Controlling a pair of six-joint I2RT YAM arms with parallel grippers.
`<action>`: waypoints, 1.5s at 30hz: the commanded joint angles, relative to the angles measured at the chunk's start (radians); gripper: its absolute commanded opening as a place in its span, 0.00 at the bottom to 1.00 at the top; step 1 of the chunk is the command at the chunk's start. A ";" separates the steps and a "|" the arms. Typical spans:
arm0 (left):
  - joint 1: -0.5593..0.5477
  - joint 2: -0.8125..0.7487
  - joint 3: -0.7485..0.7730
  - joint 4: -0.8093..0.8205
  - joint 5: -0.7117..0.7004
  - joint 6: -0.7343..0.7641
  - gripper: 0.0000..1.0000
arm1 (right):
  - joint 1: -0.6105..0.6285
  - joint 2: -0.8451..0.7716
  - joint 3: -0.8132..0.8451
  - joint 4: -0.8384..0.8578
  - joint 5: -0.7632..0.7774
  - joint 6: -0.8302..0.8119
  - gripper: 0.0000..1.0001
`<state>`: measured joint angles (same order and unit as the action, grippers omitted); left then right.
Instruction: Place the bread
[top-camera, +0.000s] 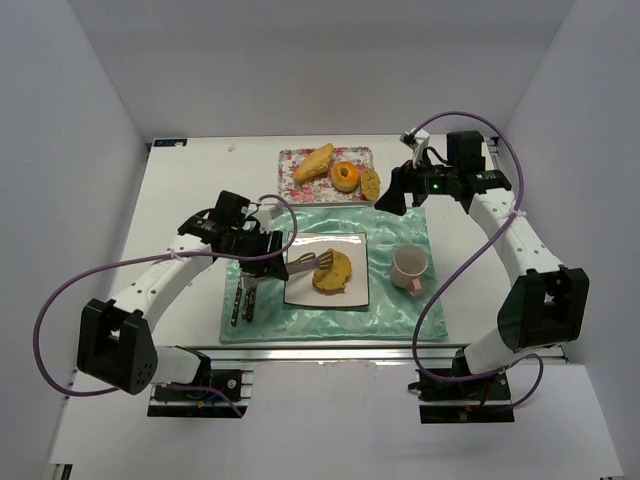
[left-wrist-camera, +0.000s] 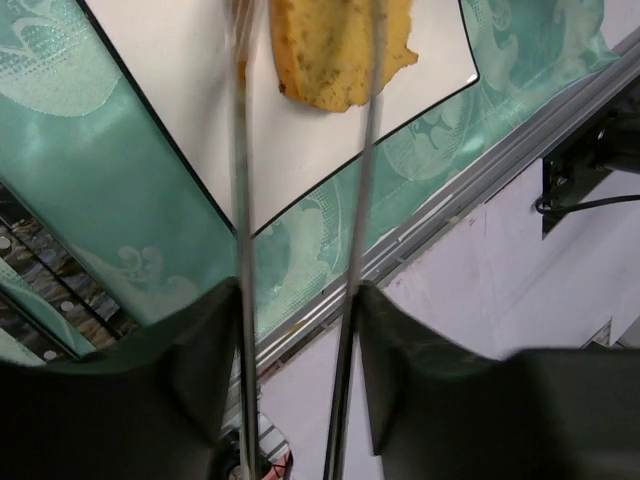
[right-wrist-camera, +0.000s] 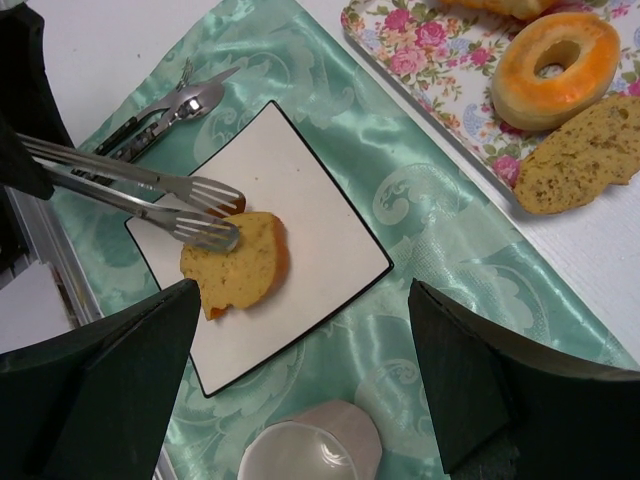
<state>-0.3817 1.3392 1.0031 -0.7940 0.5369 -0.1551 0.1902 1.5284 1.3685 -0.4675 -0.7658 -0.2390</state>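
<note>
Bread (right-wrist-camera: 237, 262): flat golden-brown slice, dark-specked, rounded crust, torn lower edge | Where: lying on the white square plate (right-wrist-camera: 320, 230) on the teal mat (right-wrist-camera: 430, 220) | Left pincer (left-wrist-camera: 298, 310): gripping metal tongs (right-wrist-camera: 140, 185), whose tips are spread over the slice's edge | Right pincer (top-camera: 392, 198): wide apart, empty, near the floral tray (top-camera: 295, 165)

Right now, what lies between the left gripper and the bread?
The tongs, held in the left gripper, span that stretch; their tips reach the bread on the white plate. Both wrist views show it.
</note>
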 joint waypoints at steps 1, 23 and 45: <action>-0.003 -0.063 0.006 -0.011 -0.008 0.020 0.61 | -0.005 -0.028 -0.014 0.017 -0.006 -0.002 0.89; 0.283 -0.091 0.132 0.114 -0.314 -0.031 0.45 | -0.005 -0.031 -0.023 0.012 -0.009 -0.013 0.89; 0.534 0.251 -0.162 0.578 -0.681 0.098 0.64 | -0.008 -0.062 -0.040 0.004 0.000 -0.033 0.89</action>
<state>0.1486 1.5841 0.8406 -0.2890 -0.1398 -0.0780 0.1890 1.4998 1.3388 -0.4690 -0.7616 -0.2623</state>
